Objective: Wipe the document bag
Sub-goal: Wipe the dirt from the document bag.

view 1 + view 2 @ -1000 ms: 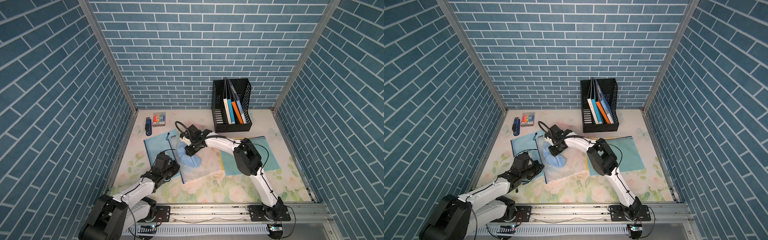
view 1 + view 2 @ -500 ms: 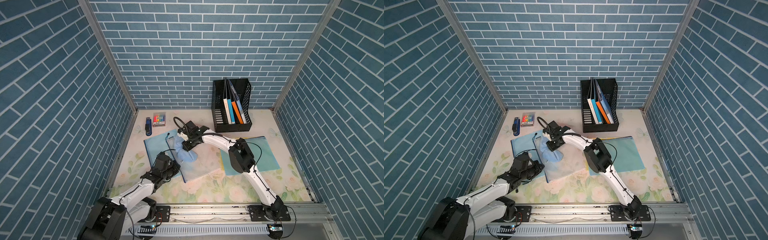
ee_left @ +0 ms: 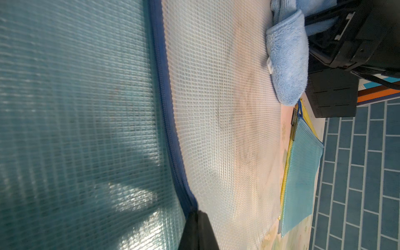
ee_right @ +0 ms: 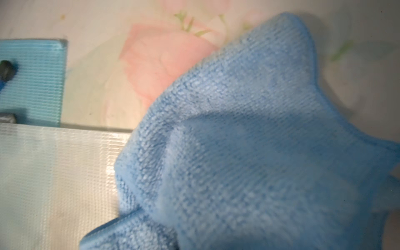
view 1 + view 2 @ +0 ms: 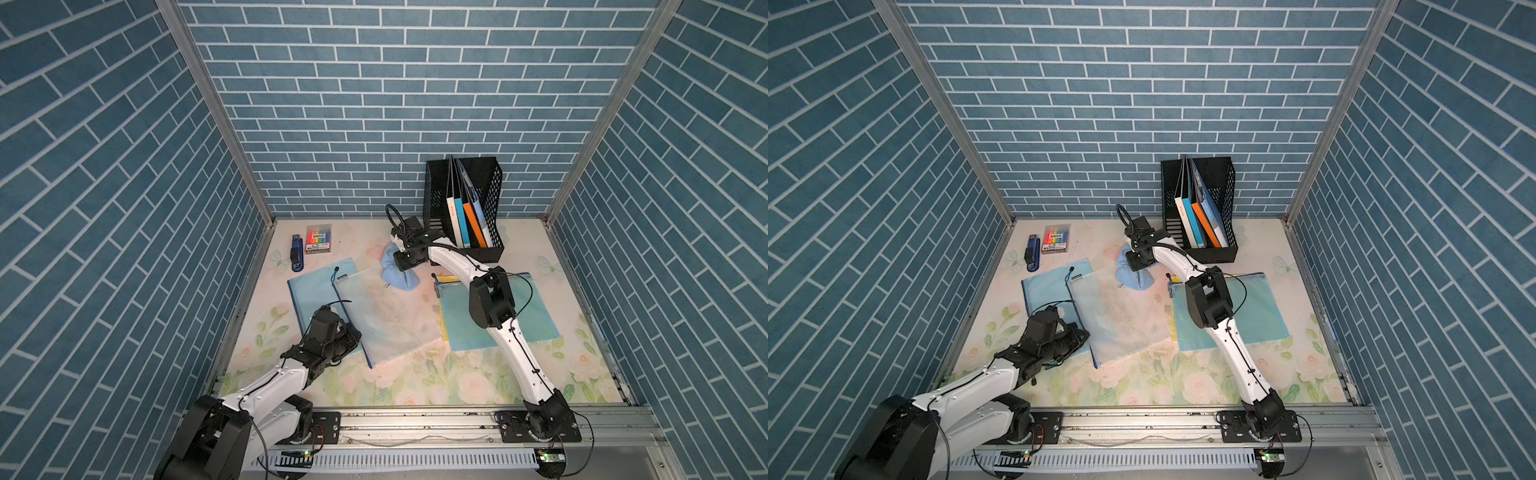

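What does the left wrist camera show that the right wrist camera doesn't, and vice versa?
Only the left wrist view shows dark smudges on the white mesh document bag, its blue zip, the black file holder and the brick wall. Only the right wrist view shows the pink flower printed on the table cover and a dark zip-pull bead lying on the blue document bag. Both show the blue cloth over the white bag's corner, and the blue bag beneath it.
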Controlling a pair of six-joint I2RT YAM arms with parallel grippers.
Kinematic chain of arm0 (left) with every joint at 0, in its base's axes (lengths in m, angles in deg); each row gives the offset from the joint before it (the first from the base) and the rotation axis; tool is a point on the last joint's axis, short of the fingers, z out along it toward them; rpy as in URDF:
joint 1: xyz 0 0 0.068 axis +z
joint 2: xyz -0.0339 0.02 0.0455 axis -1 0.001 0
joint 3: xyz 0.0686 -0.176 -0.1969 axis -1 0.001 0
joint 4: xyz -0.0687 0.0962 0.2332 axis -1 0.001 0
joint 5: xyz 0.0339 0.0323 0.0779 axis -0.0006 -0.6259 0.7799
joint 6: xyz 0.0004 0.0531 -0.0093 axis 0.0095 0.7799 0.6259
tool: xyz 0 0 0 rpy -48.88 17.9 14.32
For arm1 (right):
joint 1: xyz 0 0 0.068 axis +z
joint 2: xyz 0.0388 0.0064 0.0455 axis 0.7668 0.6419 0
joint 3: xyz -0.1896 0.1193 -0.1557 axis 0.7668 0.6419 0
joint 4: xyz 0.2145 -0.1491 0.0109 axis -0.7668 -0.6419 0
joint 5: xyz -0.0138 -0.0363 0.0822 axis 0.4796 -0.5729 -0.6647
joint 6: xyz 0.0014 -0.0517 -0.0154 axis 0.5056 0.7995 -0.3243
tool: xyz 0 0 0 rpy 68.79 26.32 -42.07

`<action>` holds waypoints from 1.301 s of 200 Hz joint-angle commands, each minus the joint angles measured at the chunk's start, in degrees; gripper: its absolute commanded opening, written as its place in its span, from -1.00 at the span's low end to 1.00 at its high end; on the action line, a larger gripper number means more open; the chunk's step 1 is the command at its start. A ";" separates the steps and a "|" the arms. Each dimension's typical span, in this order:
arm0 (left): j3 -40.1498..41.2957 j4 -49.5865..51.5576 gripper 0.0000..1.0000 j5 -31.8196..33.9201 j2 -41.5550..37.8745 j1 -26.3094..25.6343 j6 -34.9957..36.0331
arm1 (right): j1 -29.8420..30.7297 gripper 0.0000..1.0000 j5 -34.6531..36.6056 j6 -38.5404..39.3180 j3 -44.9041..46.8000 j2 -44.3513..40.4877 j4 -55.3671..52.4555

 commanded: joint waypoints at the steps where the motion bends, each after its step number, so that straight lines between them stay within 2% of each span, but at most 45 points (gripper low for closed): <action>1: 0.03 -0.42 -1.00 -1.54 1.74 -0.23 1.03 | 6.14 -0.73 -4.49 3.43 -0.39 -0.83 -2.34; 42: -2.54 -0.35 -1.00 -2.95 5.20 -0.88 2.96 | 12.85 -0.72 -11.46 2.31 -0.34 -1.56 0.24; 63: -4.00 0.74 -1.00 -3.13 6.18 -1.50 4.04 | 13.79 -0.71 -16.31 0.61 -1.48 -0.13 2.73; 88: -4.74 2.32 -1.00 -2.86 6.10 -2.10 4.59 | 14.13 -0.69 -18.20 -1.76 -2.59 1.12 6.76; 104: -4.44 3.12 -1.00 -2.51 5.35 -2.04 4.42 | 14.13 -0.69 -17.41 -2.83 -4.03 2.21 8.30; 130: -3.86 3.97 -1.00 -1.88 3.97 -2.13 3.44 | 13.31 -0.69 -11.14 -3.12 -4.68 3.48 7.89; 158: -2.42 3.71 -1.00 -0.62 2.07 -2.21 1.60 | 9.52 -0.70 -7.00 -5.65 -4.66 4.38 7.00; 202: -0.43 3.02 -1.00 2.49 -1.11 -2.14 -0.95 | 2.86 -0.70 -1.80 -1.67 -4.11 2.02 3.44; 230: -0.39 3.22 -1.00 3.69 -1.78 -2.13 -1.44 | -0.93 -0.72 -1.78 0.60 -1.37 -0.45 0.84; 260: -0.47 2.83 -1.00 4.60 -1.95 -2.13 -1.86 | -0.69 -0.74 -6.16 2.28 5.13 -4.57 0.58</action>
